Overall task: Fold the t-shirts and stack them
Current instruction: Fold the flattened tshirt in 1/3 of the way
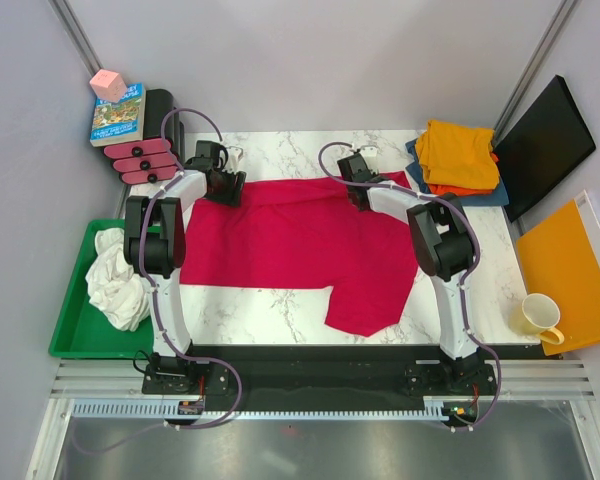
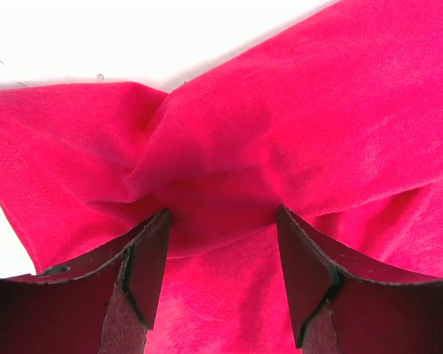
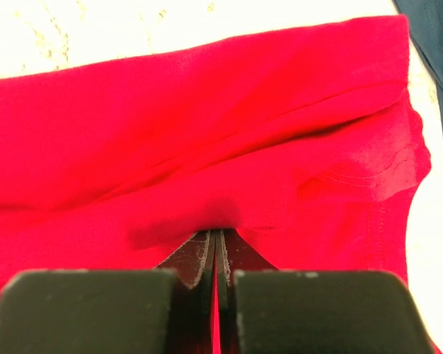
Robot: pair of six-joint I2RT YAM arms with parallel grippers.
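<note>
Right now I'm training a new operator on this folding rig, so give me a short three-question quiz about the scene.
1. True or false: the right end effector is shut on the red t-shirt.
2. Where does the white t-shirt lie? A) in the green tray B) on the folded stack C) beside the mug
3. Fill in: the left end effector stands ____ over bunched red cloth.
Key: 1 true; 2 A; 3 open.
</note>
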